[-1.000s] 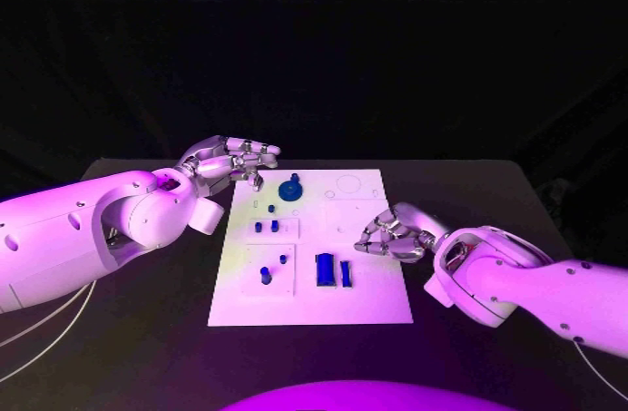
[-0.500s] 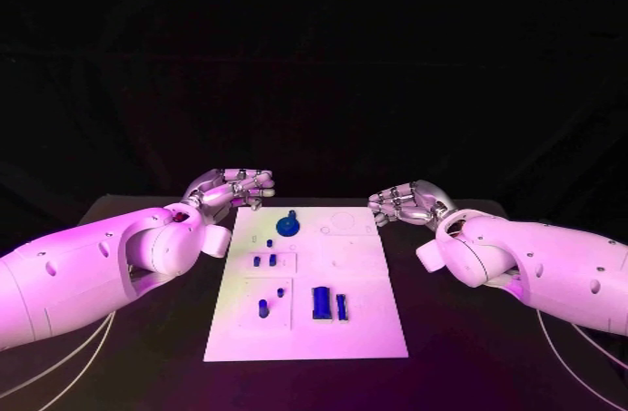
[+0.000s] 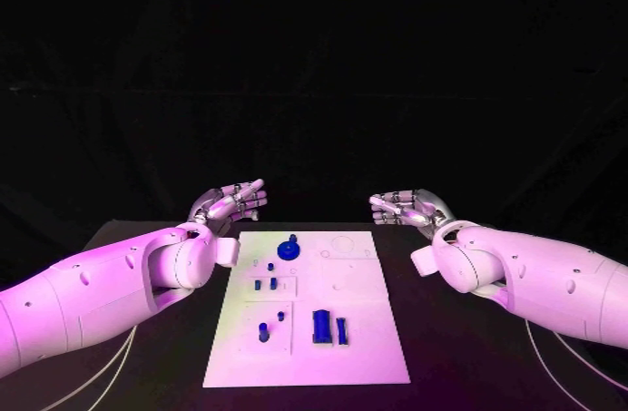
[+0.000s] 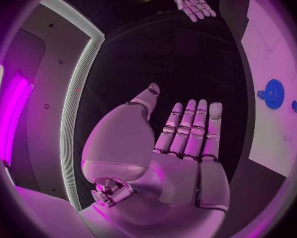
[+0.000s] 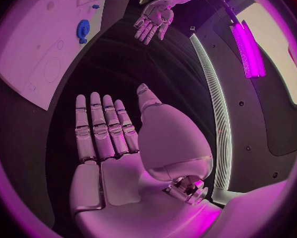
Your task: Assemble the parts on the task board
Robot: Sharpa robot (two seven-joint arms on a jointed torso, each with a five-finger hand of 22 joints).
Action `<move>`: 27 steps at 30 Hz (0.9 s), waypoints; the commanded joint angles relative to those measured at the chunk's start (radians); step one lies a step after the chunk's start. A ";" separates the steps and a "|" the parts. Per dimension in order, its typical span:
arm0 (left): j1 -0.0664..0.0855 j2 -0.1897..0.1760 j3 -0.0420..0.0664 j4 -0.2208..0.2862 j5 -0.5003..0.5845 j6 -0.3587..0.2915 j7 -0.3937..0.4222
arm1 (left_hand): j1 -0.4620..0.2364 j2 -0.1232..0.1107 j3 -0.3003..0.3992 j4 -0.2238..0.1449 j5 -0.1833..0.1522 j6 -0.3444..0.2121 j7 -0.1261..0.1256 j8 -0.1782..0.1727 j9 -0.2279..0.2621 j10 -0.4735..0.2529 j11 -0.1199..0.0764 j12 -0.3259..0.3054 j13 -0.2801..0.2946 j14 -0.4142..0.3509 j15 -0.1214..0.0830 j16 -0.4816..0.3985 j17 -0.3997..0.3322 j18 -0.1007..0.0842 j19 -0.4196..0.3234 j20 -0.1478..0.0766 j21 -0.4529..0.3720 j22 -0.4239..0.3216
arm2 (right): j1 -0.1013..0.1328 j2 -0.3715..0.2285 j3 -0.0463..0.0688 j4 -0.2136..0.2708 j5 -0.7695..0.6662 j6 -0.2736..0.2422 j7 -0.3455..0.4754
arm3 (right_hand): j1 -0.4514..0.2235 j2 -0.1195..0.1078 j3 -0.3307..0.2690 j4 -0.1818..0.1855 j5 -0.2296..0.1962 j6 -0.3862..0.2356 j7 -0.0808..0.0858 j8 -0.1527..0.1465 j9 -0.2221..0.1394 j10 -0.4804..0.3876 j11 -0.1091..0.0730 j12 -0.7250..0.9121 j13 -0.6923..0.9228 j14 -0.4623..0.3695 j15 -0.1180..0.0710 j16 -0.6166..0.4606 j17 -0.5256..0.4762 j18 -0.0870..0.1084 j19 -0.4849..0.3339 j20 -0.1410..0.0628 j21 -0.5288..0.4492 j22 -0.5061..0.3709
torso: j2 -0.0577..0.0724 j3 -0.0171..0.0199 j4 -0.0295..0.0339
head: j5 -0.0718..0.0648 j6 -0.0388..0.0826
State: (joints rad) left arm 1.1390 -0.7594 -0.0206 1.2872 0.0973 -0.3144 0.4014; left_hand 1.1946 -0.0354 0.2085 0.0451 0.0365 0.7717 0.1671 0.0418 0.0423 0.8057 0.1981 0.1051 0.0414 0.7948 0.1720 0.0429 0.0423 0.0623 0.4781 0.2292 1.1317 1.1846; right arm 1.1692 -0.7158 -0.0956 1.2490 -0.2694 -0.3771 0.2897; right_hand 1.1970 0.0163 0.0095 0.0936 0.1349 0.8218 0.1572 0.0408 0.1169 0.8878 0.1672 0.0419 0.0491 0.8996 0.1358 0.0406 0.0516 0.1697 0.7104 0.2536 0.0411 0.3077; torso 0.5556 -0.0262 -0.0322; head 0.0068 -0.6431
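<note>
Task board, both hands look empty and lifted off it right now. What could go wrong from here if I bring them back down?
Both the left hand and right hand are open and flank the task board's far end, so each descent starts from outside its edges.

1. The gear-shaped part sits near the left hand; a sweeping approach might knock it.
2. The long blue blocks lie flat and could shift if brushed.
3. A hand catching the board's edge might shift it.

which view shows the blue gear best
The left wrist view: the blue gear sits whole near the task board's far end. The head view and right wrist view catch it smaller.
</note>
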 commanded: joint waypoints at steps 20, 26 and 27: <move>-0.084 -0.019 0.019 0.268 -0.092 -0.431 0.112 | -0.831 0.035 -0.209 -0.045 -0.036 -0.537 -0.167 -0.042 -0.042 -0.559 -0.198 -0.105 -0.041 -0.553 -0.172 -0.043 -0.042 -0.062 -0.332 -0.229 -0.787 -0.824 | -0.117 -0.063 0.094 0.315 0.265 -0.386 0.226 | -0.832 -0.016 -0.010 -0.094 -0.135 -0.571 -0.157 -0.041 -0.117 -0.617 -0.167 -0.042 -0.049 -0.626 -0.136 -0.041 -0.052 -0.170 -0.494 -0.176 -0.041 -0.214 | -0.011 0.0262 0.0322 | -0.007 0.043; -0.089 -0.021 0.021 0.283 -0.097 -0.456 0.119 | -0.913 0.035 -0.209 -0.045 -0.036 -0.590 -0.167 -0.042 -0.042 -0.616 -0.198 -0.105 -0.041 -0.608 -0.172 -0.043 -0.042 -0.062 -0.367 -0.229 -0.865 -0.905 | -0.119 -0.064 0.096 0.321 0.269 -0.393 0.230 | -0.914 -0.016 -0.010 -0.094 -0.135 -0.628 -0.157 -0.041 -0.117 -0.678 -0.167 -0.042 -0.049 -0.688 -0.136 -0.041 -0.052 -0.170 -0.543 -0.254 -0.041 -0.235 | -0.011 0.0262 0.0322 | -0.007 0.043; -0.089 -0.021 0.021 0.283 -0.097 -0.456 0.119 | -0.924 0.035 -0.209 -0.045 -0.036 -0.597 -0.167 -0.042 -0.042 -0.623 -0.198 -0.105 -0.041 -0.615 -0.172 -0.043 -0.042 -0.062 -0.372 -0.229 -0.876 -0.916 | -0.119 -0.064 0.096 0.321 0.269 -0.393 0.230 | -0.925 -0.016 -0.010 -0.094 -0.135 -0.635 -0.157 -0.041 -0.117 -0.686 -0.167 -0.042 -0.049 -0.695 -0.136 -0.041 -0.052 -0.170 -0.550 -0.254 -0.041 -0.308 | -0.011 0.0262 0.0322 | -0.007 0.043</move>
State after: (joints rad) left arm 1.0500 -0.7802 -0.0012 1.5670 0.0252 -0.7227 0.4839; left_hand 0.3653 0.0001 0.0259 0.0007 0.0049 0.2359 0.0080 0.0069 0.0012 0.2467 0.0161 0.0058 0.0017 0.2426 0.0090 0.0072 0.0014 0.0146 0.1430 0.0320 0.3457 0.3618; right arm 1.0503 -0.7798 -0.0009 1.5684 -0.0254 -0.7335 0.4825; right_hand 0.3685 0.0004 -0.0017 0.0074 0.0090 0.2523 0.0069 0.0071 0.0025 0.2728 0.0080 0.0060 0.0014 0.2760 0.0035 0.0065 0.0013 0.0291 0.2181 0.0451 0.0048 0.0915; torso 0.5443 0.0000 0.0000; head 0.0000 -0.5999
